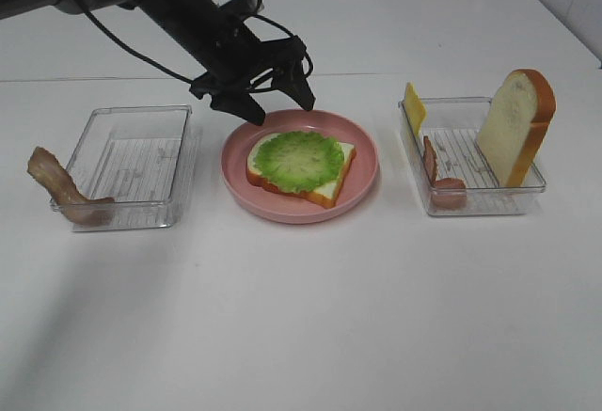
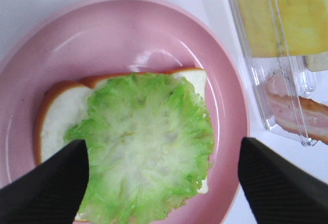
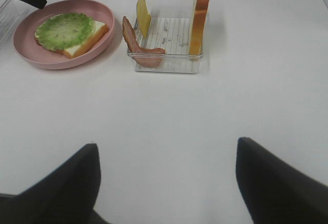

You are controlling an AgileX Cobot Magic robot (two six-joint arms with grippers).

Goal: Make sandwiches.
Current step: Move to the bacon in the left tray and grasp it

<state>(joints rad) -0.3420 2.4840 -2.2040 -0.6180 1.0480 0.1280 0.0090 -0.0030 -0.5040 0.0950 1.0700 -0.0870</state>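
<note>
A white bread slice (image 1: 331,190) with an orange-brown crust lies on the pink plate (image 1: 370,157), and a green lettuce leaf (image 1: 299,160) covers most of it. My left gripper (image 1: 273,102) hangs open just above the plate's back rim with nothing between its fingers. The left wrist view looks straight down on the lettuce (image 2: 146,142) and bread (image 2: 59,111), the left gripper (image 2: 164,183) spread wide either side. My right gripper (image 3: 166,183) stands open over bare table, well in front of the plate (image 3: 105,34); it is outside the exterior high view.
The clear tray (image 1: 470,206) on the right holds an upright bread slice (image 1: 515,129), a yellow cheese slice (image 1: 414,108) and a bacon strip (image 1: 437,171). On the left, another clear tray (image 1: 132,157) has a bacon strip (image 1: 66,190) draped over its left corner.
</note>
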